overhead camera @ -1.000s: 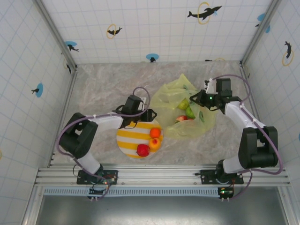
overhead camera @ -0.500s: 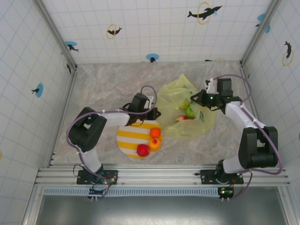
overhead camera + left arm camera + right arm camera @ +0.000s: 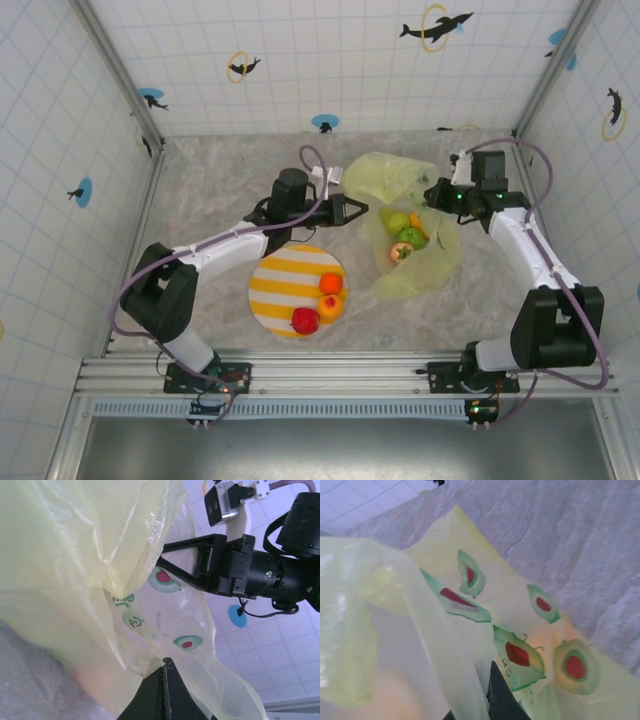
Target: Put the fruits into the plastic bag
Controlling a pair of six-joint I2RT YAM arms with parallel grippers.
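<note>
Left claw (image 3: 357, 208): fingers (image 3: 150, 700) pressed together, pinching a fold at the left rim of the plastic bag (image 3: 425, 270). Arm stretched rightward over the far side of the striped plate (image 3: 280, 290).

Right claw (image 3: 432, 192): black fingers (image 3: 195, 545) meeting at a point on the bag's far-right rim, pinching the film. Seen from its own wrist, one dark finger (image 3: 501, 700) at the bottom edge, otherwise hidden behind the film.

Plastic bag: thin, crinkled, translucent yellow-green, printed with avocado halves. Lying on the marbled tabletop (image 3: 220, 190) between the two claws, mouth held apart by both. Upper flap folded back toward the far wall.

Inside the bag: two green fruits (image 3: 397, 221) (image 3: 411, 237) touching each other, an orange piece (image 3: 418, 222) just beside them, a reddish fruit (image 3: 400, 252) on the near side.

Striped plate: round, yellow and white, on the tabletop near the bag's near-left side. On its right part: an orange fruit (image 3: 331, 283), a peach (image 3: 329, 305) touching it, a red fruit (image 3: 305, 320) at the near rim.
</note>
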